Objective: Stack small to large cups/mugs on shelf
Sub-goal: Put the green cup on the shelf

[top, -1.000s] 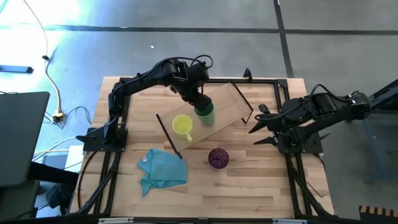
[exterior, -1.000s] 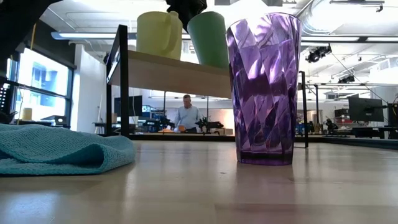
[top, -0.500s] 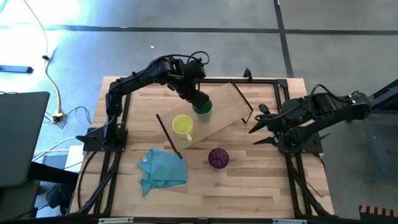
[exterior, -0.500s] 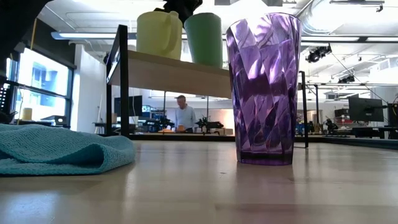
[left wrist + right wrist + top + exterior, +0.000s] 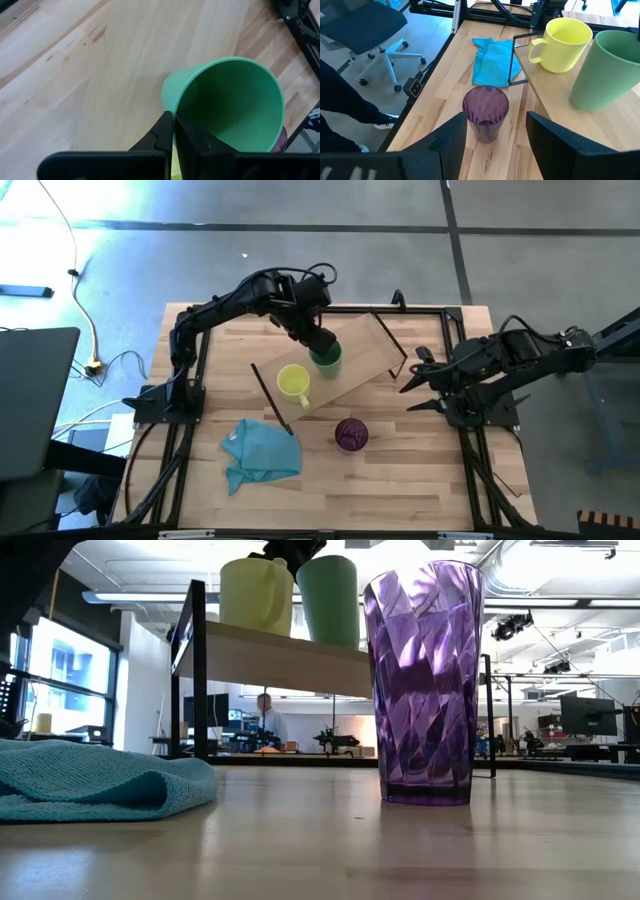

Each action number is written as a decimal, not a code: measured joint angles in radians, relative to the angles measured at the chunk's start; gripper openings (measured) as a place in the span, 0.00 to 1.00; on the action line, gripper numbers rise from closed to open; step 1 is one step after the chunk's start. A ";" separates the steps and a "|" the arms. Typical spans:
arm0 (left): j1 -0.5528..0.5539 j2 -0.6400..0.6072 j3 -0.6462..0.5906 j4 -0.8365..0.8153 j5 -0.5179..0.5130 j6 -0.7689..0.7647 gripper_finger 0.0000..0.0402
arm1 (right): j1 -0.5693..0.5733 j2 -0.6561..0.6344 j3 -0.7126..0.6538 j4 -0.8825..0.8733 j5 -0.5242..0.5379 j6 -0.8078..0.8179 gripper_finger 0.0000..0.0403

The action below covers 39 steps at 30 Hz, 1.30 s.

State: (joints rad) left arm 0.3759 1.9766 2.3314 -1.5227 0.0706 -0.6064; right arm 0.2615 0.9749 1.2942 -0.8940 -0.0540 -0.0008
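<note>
The green cup [image 5: 328,358] [image 5: 328,600] stands upright on the light-wood shelf [image 5: 362,345] [image 5: 280,660], beside the yellow mug [image 5: 293,383] [image 5: 255,595], which rests on its base there. My left gripper [image 5: 318,345] [image 5: 173,117] is above the shelf, shut on the green cup [image 5: 230,105]. The purple tumbler [image 5: 350,434] [image 5: 420,680] stands on the tabletop in front of the shelf. My right gripper [image 5: 415,385] [image 5: 497,145] waits open near the table's right side, facing the tumbler [image 5: 485,112]. My left gripper pinches the green cup's rim [image 5: 172,102], one finger inside the cup and one outside. The fingers come from above, slanting down from the far left. The cup is upright with its base [image 5: 585,106] at the shelf's top; whether it rests there, I cannot tell.
A teal cloth [image 5: 262,452] [image 5: 90,780] lies crumpled on the table's near left part. Black shelf legs [image 5: 197,670] stand at the board's ends. Black arm frames run along both table sides. A person [image 5: 265,720] moves in the room behind.
My left gripper has shifted a little toward the table's far left, carrying the green cup along the shelf toward the yellow mug. The cup has gone from tilted to upright. The gripper has stayed shut on the rim. The person behind has walked left.
</note>
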 joint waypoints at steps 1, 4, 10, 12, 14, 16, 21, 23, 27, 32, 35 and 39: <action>0.000 0.000 0.000 0.000 0.001 0.000 0.00 | 0.000 0.000 0.000 0.000 0.000 0.000 0.49; 0.000 0.000 0.000 0.000 0.001 0.000 0.00 | 0.000 0.000 0.000 0.000 0.000 0.000 0.49; 0.000 0.000 0.000 0.000 0.001 0.002 0.00 | 0.000 0.000 0.000 0.000 0.000 0.002 0.49; 0.000 0.000 0.000 0.000 0.001 0.008 0.00 | 0.000 0.000 0.000 0.000 0.000 0.003 0.49; 0.000 0.000 0.000 0.000 0.001 0.008 0.00 | 0.000 0.000 0.000 0.000 0.000 0.003 0.49; 0.000 0.000 0.000 0.001 0.001 0.008 0.00 | 0.000 0.000 0.000 0.000 0.000 0.004 0.49; 0.000 0.000 0.000 0.001 -0.001 0.008 0.00 | 0.000 0.000 0.000 0.000 0.000 0.004 0.49; 0.000 0.000 0.000 0.001 -0.008 0.010 0.00 | 0.000 0.000 0.000 0.000 -0.001 0.004 0.49; 0.000 0.001 0.000 0.002 -0.010 0.016 0.00 | 0.000 0.000 0.000 0.000 -0.001 0.003 0.49; 0.000 0.001 0.000 0.002 -0.010 0.018 0.00 | 0.000 0.000 0.000 0.000 -0.001 0.001 0.49; 0.000 0.001 0.000 0.002 -0.010 0.018 0.00 | 0.000 0.000 0.000 0.000 -0.001 0.001 0.49; 0.000 0.001 0.000 0.002 -0.010 0.025 0.01 | 0.000 0.000 0.000 0.000 -0.001 0.001 0.49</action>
State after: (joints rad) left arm 0.3759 1.9778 2.3314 -1.5208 0.0601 -0.5814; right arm 0.2615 0.9749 1.2939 -0.8937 -0.0547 0.0002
